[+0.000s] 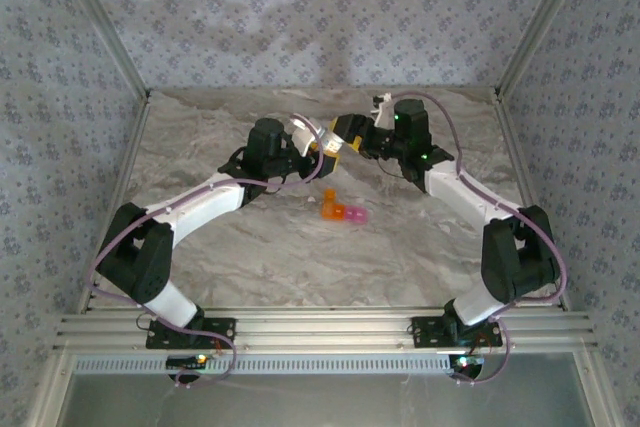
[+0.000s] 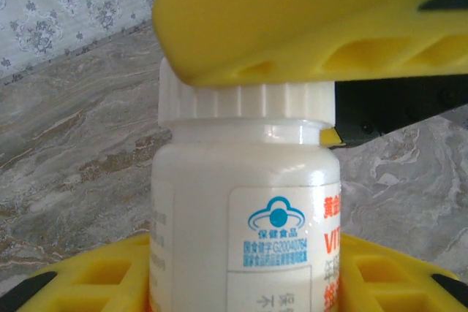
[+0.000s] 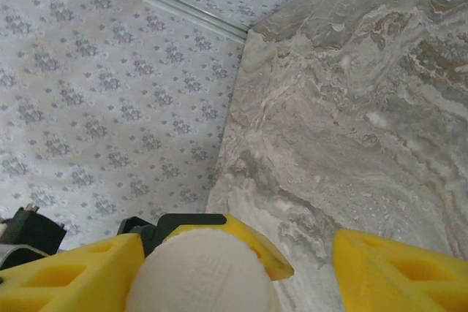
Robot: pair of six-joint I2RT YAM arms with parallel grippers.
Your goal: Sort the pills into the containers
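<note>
Left gripper (image 1: 312, 137) upper centre of the top view, clamped on white bottle (image 2: 241, 195) | right gripper (image 3: 292, 272) jaws spread around cap (image 3: 201, 272), one finger touching, other apart | containers (image 1: 343, 211) orange-to-pink strip on table (image 1: 250, 257), mid-frame, below both grippers

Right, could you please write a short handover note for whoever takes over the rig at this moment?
Left gripper: shut on the body of the bottle.
Right gripper: open, straddling the cap, with a gap on one side.
Containers: on the table, between the arms, untouched.
Done: bottle gripped; cap not yet off.
Left: take the cap off, sort the pills into the containers.
</note>
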